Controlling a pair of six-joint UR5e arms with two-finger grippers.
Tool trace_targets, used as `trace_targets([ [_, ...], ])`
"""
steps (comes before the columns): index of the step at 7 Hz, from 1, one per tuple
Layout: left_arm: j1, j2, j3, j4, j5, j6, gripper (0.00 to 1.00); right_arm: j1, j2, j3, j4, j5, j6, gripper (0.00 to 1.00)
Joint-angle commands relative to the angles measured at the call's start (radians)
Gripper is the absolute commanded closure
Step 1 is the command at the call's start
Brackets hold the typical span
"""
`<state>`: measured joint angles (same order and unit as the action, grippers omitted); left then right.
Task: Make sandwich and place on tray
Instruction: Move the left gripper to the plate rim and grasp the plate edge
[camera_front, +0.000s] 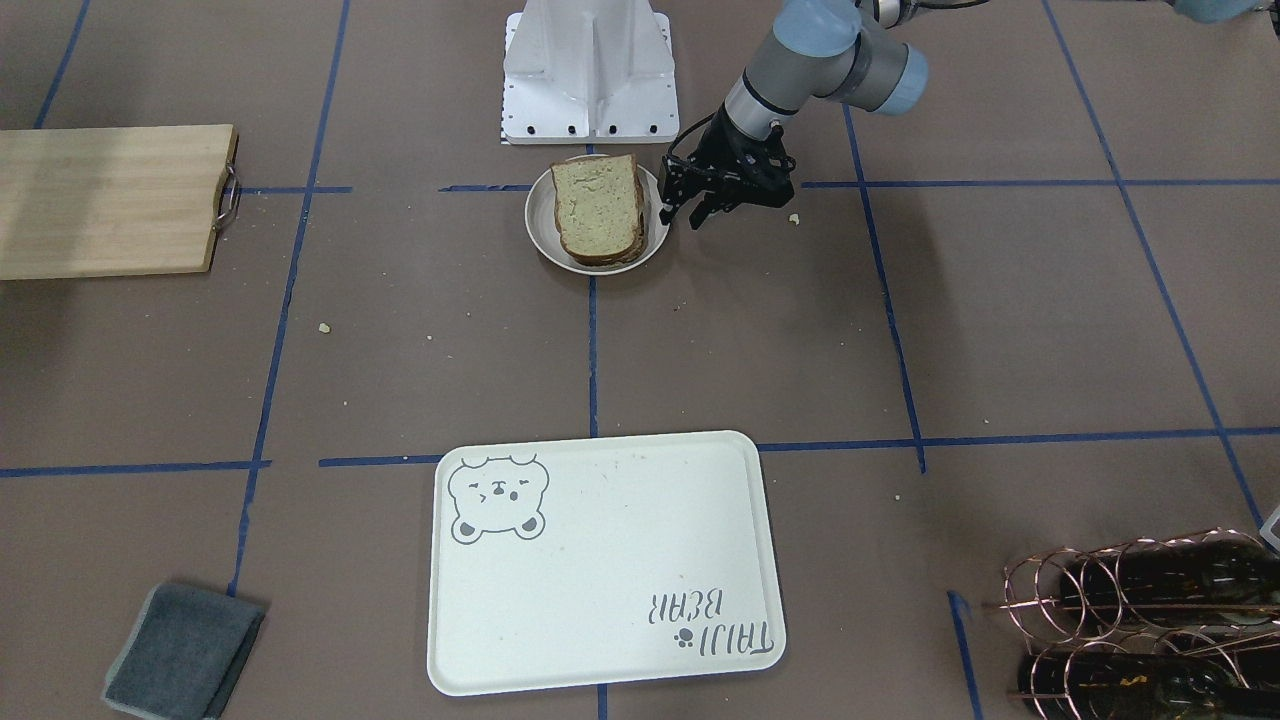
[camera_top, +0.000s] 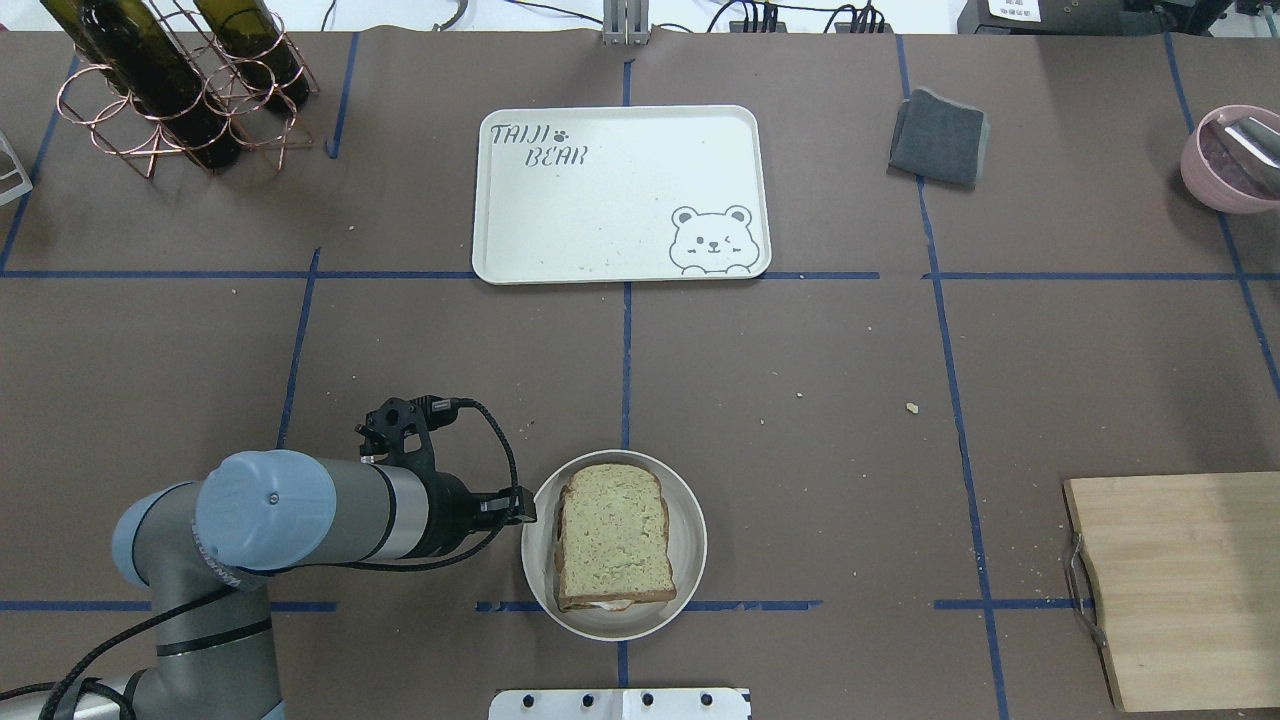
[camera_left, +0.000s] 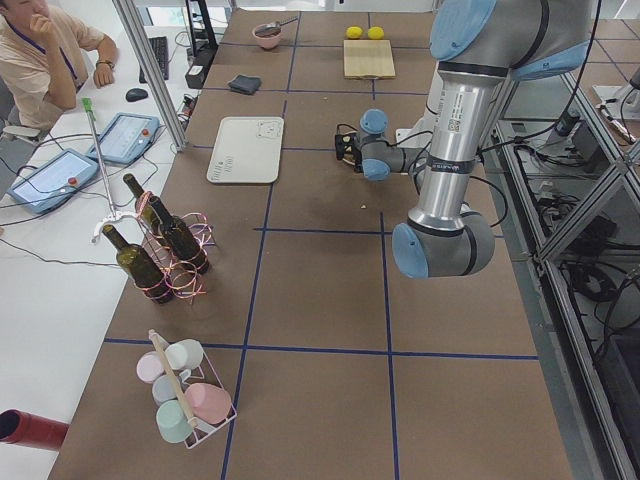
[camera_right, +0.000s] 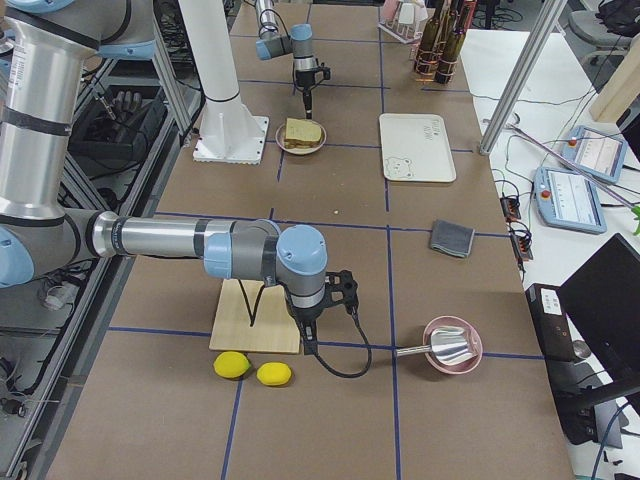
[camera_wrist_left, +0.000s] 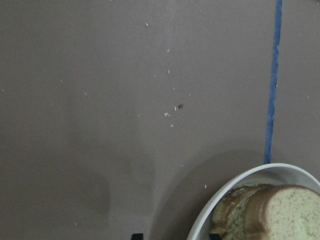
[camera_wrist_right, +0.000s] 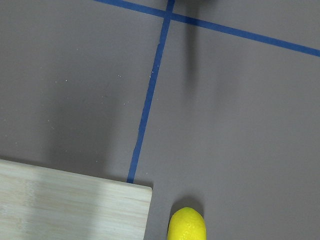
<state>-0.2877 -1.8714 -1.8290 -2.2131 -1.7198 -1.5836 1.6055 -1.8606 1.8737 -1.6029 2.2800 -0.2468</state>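
The sandwich (camera_top: 612, 535) lies flat in a round pale dish (camera_top: 692, 560) on the near-robot side of the desk (camera_top: 800, 400). Its speckled top slice faces up, and a sliver of white shows under the crust at its near edge. The cream bear tray (camera_top: 600, 190) sits well apart from it, across the desk, with its lettering and bear drawing uncovered.

The left gripper (camera_front: 682, 214) hangs low just beside the dish rim, on the robot's left of the sandwich. Its jaws stand apart and hold nothing. In the left wrist view two dark tips show at the bottom edge, with the dish rim between them.

The right gripper (camera_right: 308, 345) points down near a corner of the wooden cutting board (camera_right: 255, 318), close to two lemons (camera_right: 252, 369). I cannot tell how its jaws stand.

A folded grey cloth (camera_top: 938, 137), a copper wire rack of wine bottles (camera_top: 170, 85) and a pink bowl (camera_top: 1225, 160) sit along the far side.
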Motion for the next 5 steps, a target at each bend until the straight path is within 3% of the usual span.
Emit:
trace_targets([
  [1,0.024,-0.009,0.016,0.001,0.003,-0.002,0.55,-0.001,-0.002,-0.002,0.000,-0.002,0.000,0.00],
  [3,0.030,-0.026,0.034,0.001,0.003,-0.002,0.59,0.001,-0.002,-0.002,0.000,-0.004,0.000,0.00],
  [5,0.030,-0.034,0.036,0.001,0.002,0.002,1.00,-0.001,-0.002,-0.002,0.000,-0.008,0.000,0.00],
])
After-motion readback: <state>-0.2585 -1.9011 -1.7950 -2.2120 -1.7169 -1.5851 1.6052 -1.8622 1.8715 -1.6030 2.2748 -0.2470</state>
